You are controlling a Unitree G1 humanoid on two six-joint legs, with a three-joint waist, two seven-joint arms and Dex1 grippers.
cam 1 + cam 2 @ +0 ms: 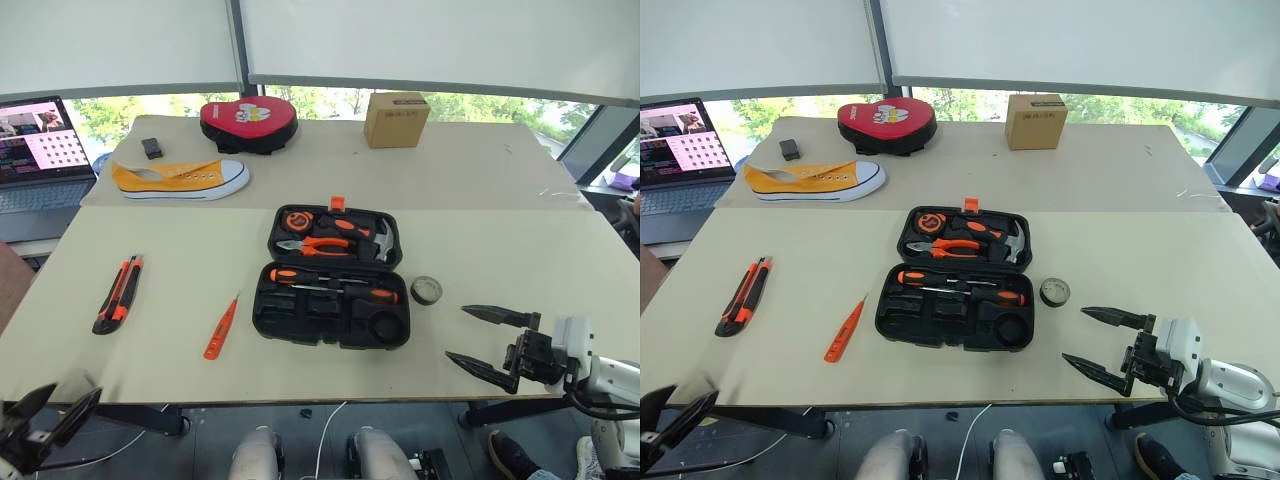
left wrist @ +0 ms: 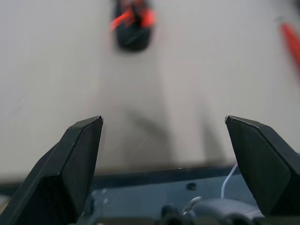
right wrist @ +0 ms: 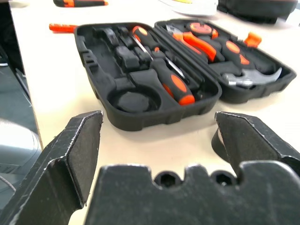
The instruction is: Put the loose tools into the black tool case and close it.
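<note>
Case: we see the black tool case [image 1: 333, 290] lying open mid-tabletop, lid half far, tray half near, both screwdrivers [image 1: 335, 283] already seated in their recesses.
Loose tools: utility knife [image 1: 118, 294] far left, orange tester screwdriver [image 1: 221, 328] just left of the case, tape roll [image 1: 426, 290] just right of it, near its round recess.
Right gripper [image 1: 484, 342]: fingers spread wide and empty, near the front right edge, level, pointing left towards the tape.
Left gripper [image 1: 45, 413]: fingers wide, empty, past the near-left tabletop [image 1: 500, 250] edge.
Room: we judge bare surface around each loose tool gives clear approaches; the far clutter is well apart.
</note>
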